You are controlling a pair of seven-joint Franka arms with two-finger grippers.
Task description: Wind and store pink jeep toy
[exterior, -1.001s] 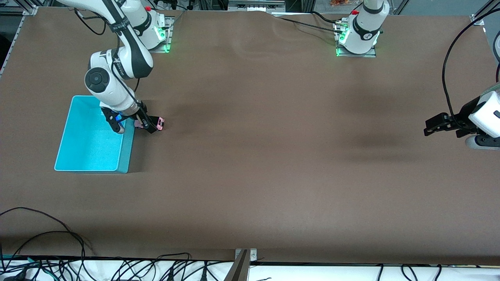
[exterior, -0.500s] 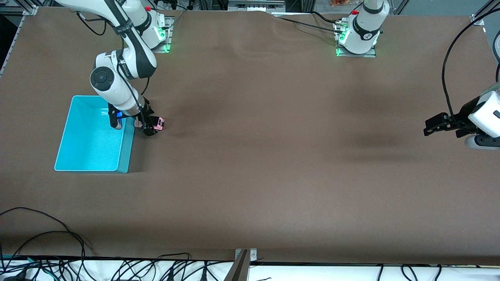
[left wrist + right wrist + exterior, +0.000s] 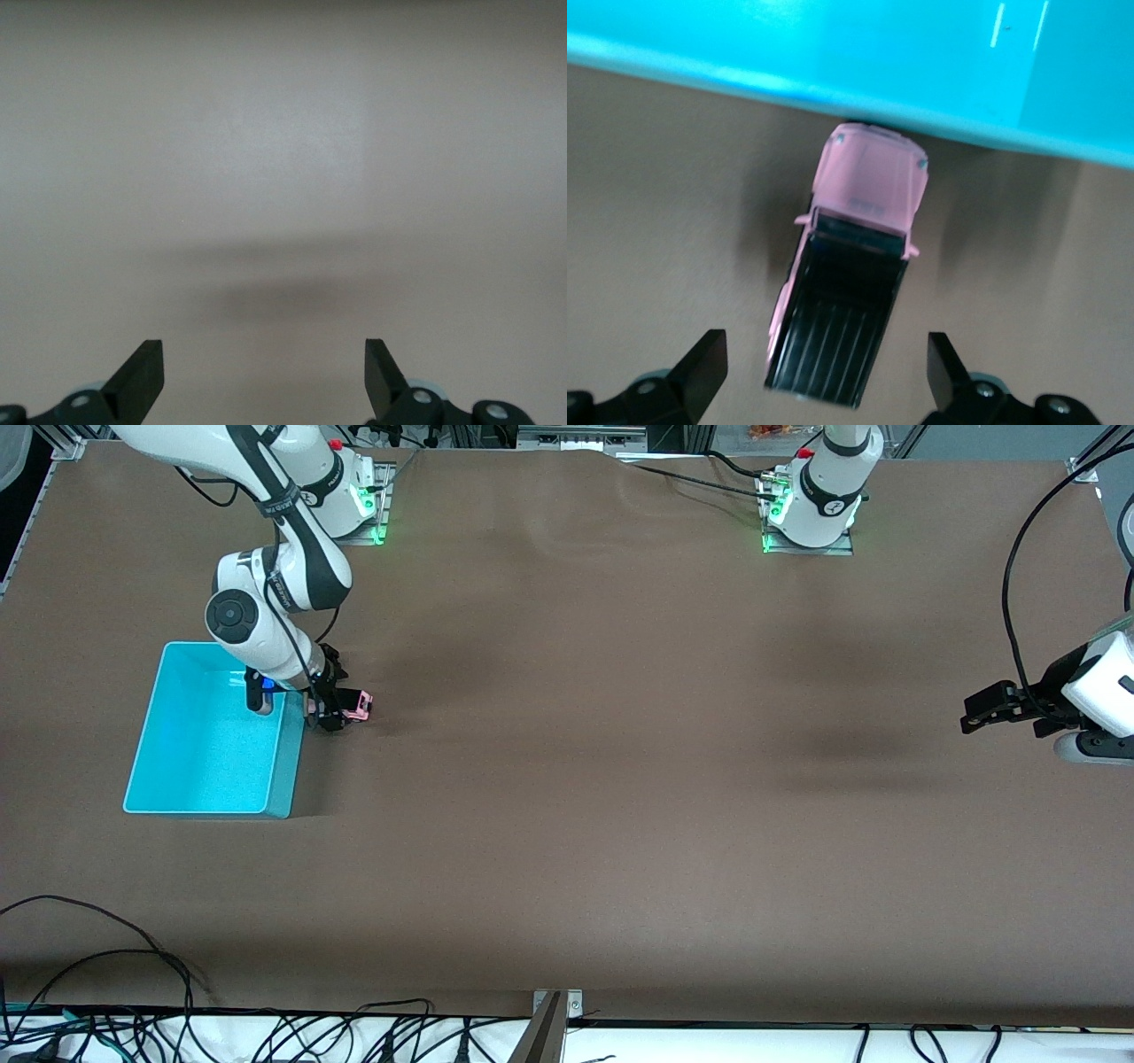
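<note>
Brown cloth is covering the table (image 3: 620, 779), with the turquoise bin (image 3: 208, 731) sitting toward the right arm's end. The pink jeep toy (image 3: 850, 301) is resting on the cloth just beside the bin, its hood against the bin wall. Over the last second, the right gripper (image 3: 819, 372) has been shifting in over the toy; its jaws are standing wide on either side, gripping nothing. Closing appears to be next. The left gripper (image 3: 264, 376) is waiting, spread wide and empty.
</note>
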